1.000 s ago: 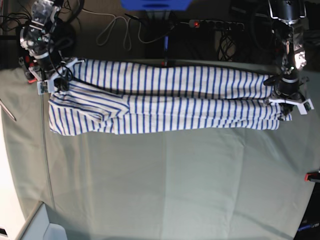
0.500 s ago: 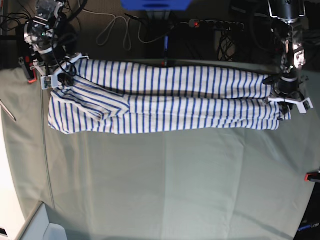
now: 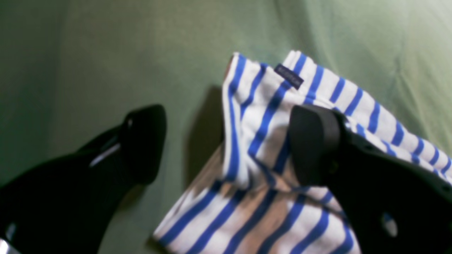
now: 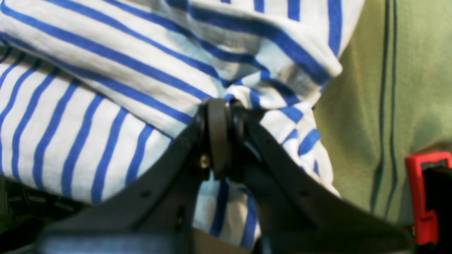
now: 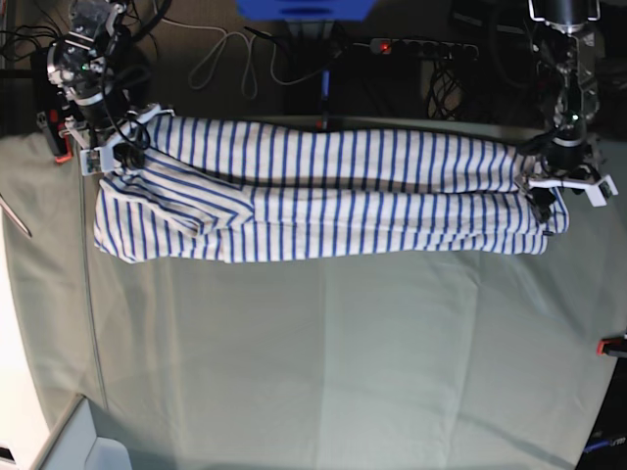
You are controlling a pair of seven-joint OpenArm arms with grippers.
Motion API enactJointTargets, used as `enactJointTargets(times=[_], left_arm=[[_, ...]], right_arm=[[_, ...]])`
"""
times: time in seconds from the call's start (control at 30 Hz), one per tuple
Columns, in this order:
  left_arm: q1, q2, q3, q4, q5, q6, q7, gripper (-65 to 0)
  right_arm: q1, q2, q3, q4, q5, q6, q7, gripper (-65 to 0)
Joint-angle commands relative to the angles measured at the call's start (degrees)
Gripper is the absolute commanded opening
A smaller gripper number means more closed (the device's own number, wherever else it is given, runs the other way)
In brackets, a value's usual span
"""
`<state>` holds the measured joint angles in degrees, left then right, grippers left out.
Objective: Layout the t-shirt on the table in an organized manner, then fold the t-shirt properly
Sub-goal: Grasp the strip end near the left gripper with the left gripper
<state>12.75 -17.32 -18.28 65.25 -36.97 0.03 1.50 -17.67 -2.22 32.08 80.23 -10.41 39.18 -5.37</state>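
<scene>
Shirt: t-shirt lies crosswise on far half of table, long sides running left to right.
Overlap: near layer on top of far layer along the middle; lower strip at the near edge.
Left end: bunched, loose folds; right gripper on it.
Right end: left gripper over it.
Tag: tag on shirt's end under left gripper.
Cable: cable behind shirt, beyond table's far side.

We've got one striped t-shirt on one desk, and two claws, a left one and a right one (yep, one per arm, so two arms total). We also count one dark tag on the shirt, just the one that we can see.
</scene>
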Motion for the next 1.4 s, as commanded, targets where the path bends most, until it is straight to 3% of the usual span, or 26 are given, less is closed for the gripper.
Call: enactJointTargets(times=[0.0, 0.17, 0.4, 0.73, 0.8, 0.9, 1.0, 1.1, 1.17, 1.23, 1.37], left_arm=[[0.04, -0.83, -0.22, 0.9, -0.61, -0.08, -1.01, -12.3], [-0.23, -0.3, -0.05, 0.55, -0.7, -0.08, -0.93, -12.2], [-0.4, -0.83, 5.84, 0.2, -0.7, -0.08, -1.1, -12.2], [-2.25, -0.83, 5.93, -4.81, -0.7, -0.08, -1.01, -12.6], [-2.25, -0.83, 5.93, -5.43, -0.7, -0.08, -1.01, -18.0], [-2.25, -0.83, 5.93, -5.52, -0.7, -1.75, -1.01, -32.3], [-2.25, -0.83, 5.93, -5.52, -0.7, -11.07, -1.01, -40.6], [-2.25, -0.83, 5.84, -5.52, -0.7, -16.16, -1.01, -46.1], [-2.25, -0.83, 5.76, -5.52, -0.7, -15.9, -1.01, -53.4], [-2.25, -0.83, 5.67, -5.25, -0.7, -15.99, -1.01, -65.0], [-2.25, -0.83, 5.58, -4.81, -0.7, -15.99, -1.01, -65.0]], right_arm=[[-0.04, 0.24, 0.06, 0.7, 0.35, 0.82, 0.31, -65.0], [-0.04, 0.24, 0.06, 0.61, 0.35, 0.82, 0.31, -65.0], [-0.04, 0.24, 0.06, 0.7, 0.35, 0.82, 0.31, -65.0], [0.04, 0.24, 0.06, 0.7, 0.35, 0.82, 0.22, -65.0], [0.04, 0.24, 0.06, 0.7, 0.35, 0.82, 0.22, -65.0], [0.04, 0.24, 0.06, 0.7, 0.35, 0.82, 0.22, -65.0], [0.04, 0.24, 0.06, 0.7, 0.35, 0.82, 0.22, -65.0], [0.04, 0.24, 0.06, 0.7, 0.35, 0.82, 0.22, -65.0], [0.04, 0.24, 0.06, 0.61, 0.35, 0.82, 0.22, -65.0], [0.04, 0.24, 0.06, 0.61, 0.35, 0.82, 0.22, -65.0], [0.04, 0.24, 0.06, 0.61, 0.35, 0.82, 0.22, -65.0]])
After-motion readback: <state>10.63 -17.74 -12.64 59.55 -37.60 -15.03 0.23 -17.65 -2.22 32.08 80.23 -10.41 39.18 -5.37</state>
